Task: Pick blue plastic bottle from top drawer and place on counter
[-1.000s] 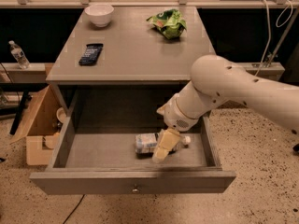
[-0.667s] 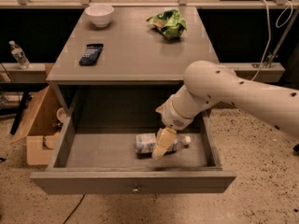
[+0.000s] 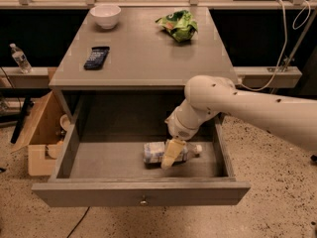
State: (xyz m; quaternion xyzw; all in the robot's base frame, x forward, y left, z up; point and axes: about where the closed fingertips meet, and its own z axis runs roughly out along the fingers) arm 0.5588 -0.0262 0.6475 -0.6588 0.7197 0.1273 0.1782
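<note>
The blue plastic bottle (image 3: 153, 152) lies on its side on the floor of the open top drawer (image 3: 99, 193), white cap pointing right. My gripper (image 3: 170, 156) reaches down into the drawer from the right and sits right over the bottle's middle, covering part of its label. The white arm comes in from the right edge and hides the drawer's back right corner. The counter (image 3: 143, 53) is the flat grey top above the drawer.
On the counter stand a white bowl (image 3: 105, 15), a green snack bag (image 3: 178, 25) and a dark flat snack bar. An open cardboard box (image 3: 39, 133) sits on the floor left of the cabinet. A slim water bottle (image 3: 20, 58) stands on the left ledge. Cables hang at the right.
The arm has shifted a little to the left and the gripper has moved slightly left over the bottle. The bottle has not moved.
</note>
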